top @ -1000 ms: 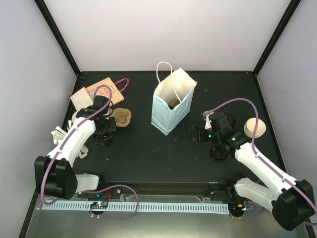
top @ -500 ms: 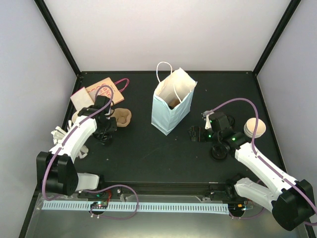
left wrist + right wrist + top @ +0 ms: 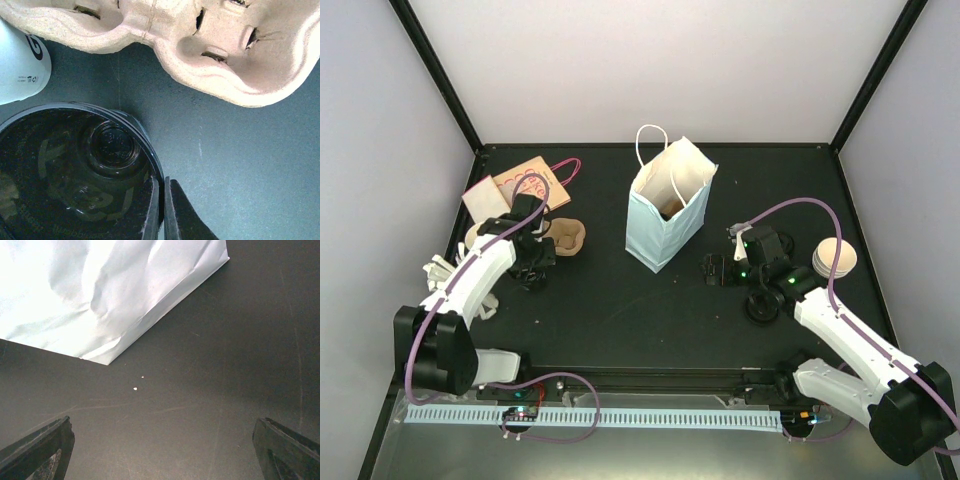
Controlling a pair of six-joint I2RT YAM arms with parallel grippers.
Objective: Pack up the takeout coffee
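1. Left gripper (image 3: 532, 268): positioned at the left side of the table (image 3: 620, 310), tips pointing down. In the left wrist view the left gripper (image 3: 161, 189) has its two fingers drawn almost together, pinching the rim of a black cup (image 3: 75, 175). One finger lies over the inside of the rim and the other outside it. The cup is round and deep, with a small circular base, and rests on the dark surface.

2. Items near the black cup: a moulded cardboard cup carrier (image 3: 200, 45) lies just beyond it, apart from it, with a strip of bare table between them. A white cup (image 3: 17, 65) lies on its side at the left edge of the wrist view, close to the black cup. Contact between the two cannot be confirmed. In the overhead view the carrier (image 3: 566, 236) lies to the right of the left wrist.

3. Paper bag (image 3: 665, 205): stands upright and open-topped at the centre back of the table, well apart from the black cup. Its white loop handle stands up at the back.

4. Right gripper (image 3: 713, 270): low over the table, to the right of the bag, pointing towards it. In the right wrist view the right gripper (image 3: 162, 427) has its fingers spread wide with nothing between them. The bag's (image 3: 100, 295) lower corner lies ahead of it.

5. A pale round stack (image 3: 835, 258) stands at the right edge of the table.
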